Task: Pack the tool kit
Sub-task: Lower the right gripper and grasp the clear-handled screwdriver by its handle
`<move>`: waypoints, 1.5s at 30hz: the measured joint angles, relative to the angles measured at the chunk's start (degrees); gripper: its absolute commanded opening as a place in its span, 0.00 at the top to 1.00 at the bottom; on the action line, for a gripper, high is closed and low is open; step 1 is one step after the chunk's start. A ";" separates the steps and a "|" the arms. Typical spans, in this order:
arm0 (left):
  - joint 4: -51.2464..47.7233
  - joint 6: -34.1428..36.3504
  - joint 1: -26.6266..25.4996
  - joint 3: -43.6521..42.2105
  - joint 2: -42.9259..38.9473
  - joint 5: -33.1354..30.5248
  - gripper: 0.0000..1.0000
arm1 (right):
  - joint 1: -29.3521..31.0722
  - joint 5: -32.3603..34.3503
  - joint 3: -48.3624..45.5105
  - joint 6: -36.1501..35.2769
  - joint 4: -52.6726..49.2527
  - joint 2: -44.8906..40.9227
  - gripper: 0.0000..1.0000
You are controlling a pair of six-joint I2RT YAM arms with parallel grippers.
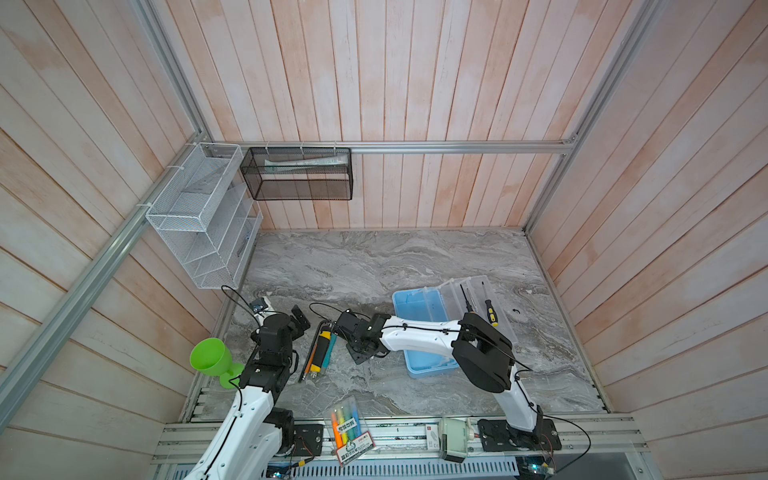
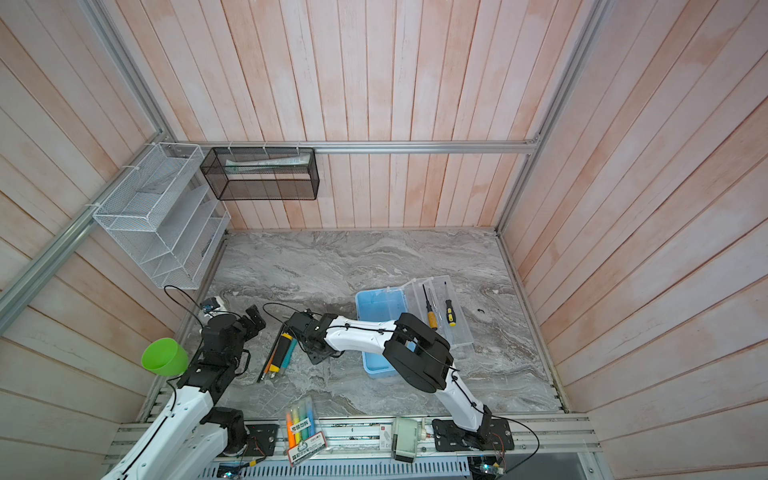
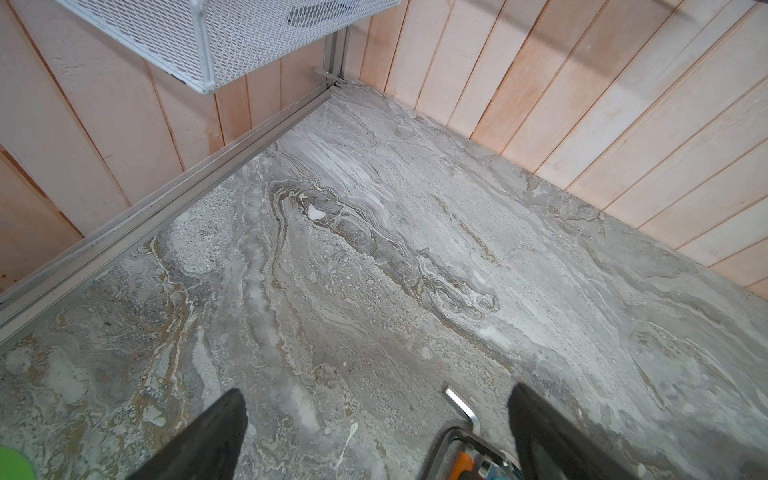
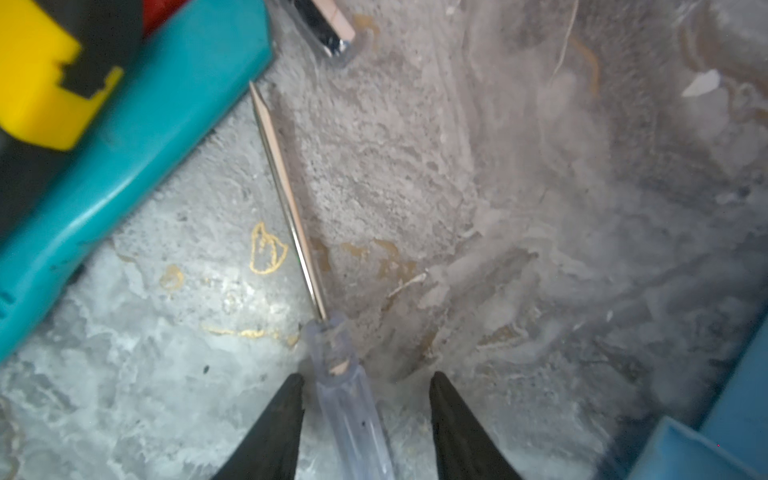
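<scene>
Grey marble bench (image 1: 374, 257), plank walls. Left of centre in both top views, the right hand (image 4: 366, 378) straddles the clear-handled screwdriver (image 4: 349, 407), jaws apart, not gripping. It looks light, stiff and slick, so pinch mid-handle. The left hand (image 3: 376, 390) gapes empty. The light-blue tool case (image 1: 415, 305) sits centre-right, lid open.

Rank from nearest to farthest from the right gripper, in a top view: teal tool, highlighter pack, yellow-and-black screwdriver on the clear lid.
1. Teal tool, beside the right gripper.
2. Highlighter pack, front edge.
3. Yellow-and-black screwdriver, on the clear lid, far right.
</scene>
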 measured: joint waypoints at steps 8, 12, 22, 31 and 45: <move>-0.02 0.00 0.00 0.00 0.00 -0.02 0.00 | -0.15 -1.20 -4.76 1.57 3.06 -2.89 0.46; -0.02 0.00 0.00 0.00 0.00 0.00 0.00 | -0.22 -1.57 -4.90 2.23 3.52 -2.95 0.46; -0.02 0.00 0.00 0.00 0.00 0.00 0.00 | -0.22 -2.45 -2.25 3.74 1.44 -1.62 0.47; 0.00 -0.02 0.00 0.00 0.00 -0.02 0.00 | -0.63 -2.34 -1.22 5.38 0.70 -0.79 0.62; -0.02 0.00 0.00 0.00 0.00 -0.02 0.00 | -1.33 -1.27 -1.60 6.54 0.96 -1.05 0.96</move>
